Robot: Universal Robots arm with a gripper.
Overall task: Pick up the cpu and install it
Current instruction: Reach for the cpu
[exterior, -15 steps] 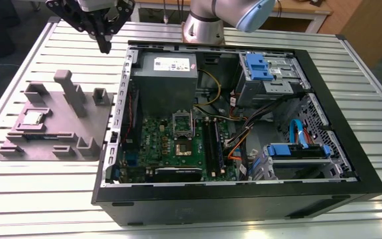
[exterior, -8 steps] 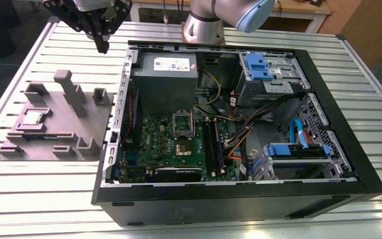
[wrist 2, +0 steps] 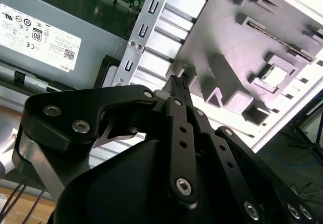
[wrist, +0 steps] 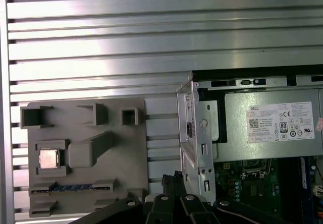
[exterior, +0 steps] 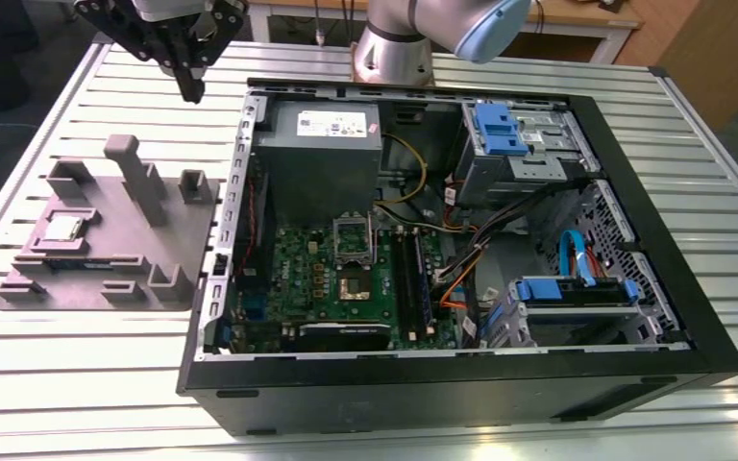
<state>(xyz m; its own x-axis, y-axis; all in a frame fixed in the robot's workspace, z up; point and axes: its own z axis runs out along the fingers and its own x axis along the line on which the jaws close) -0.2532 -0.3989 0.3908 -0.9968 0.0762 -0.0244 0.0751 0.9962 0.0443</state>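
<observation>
Item 1. Table [exterior: 74, 384]: silver metal top of long parallel slats with dark grooves between them. It is carrying every entry below and is showing bare slats in the first wrist view [wrist: 151, 27].

Item 2. Moulded tray [exterior: 189, 230]: grey plastic with upright posts and recesses. It is lying flat on the slats toward the exterior view's left, just beside the case, with a narrow strip of slats showing between them.

Item 3. Computer case [exterior: 472, 384]: black tower lying on its side with the open side facing up. It is occupying the middle and the exterior view's right.

Item 4. Arm base [exterior: 392, 58]: grey cylinder standing at the table's far edge, behind the case.
</observation>
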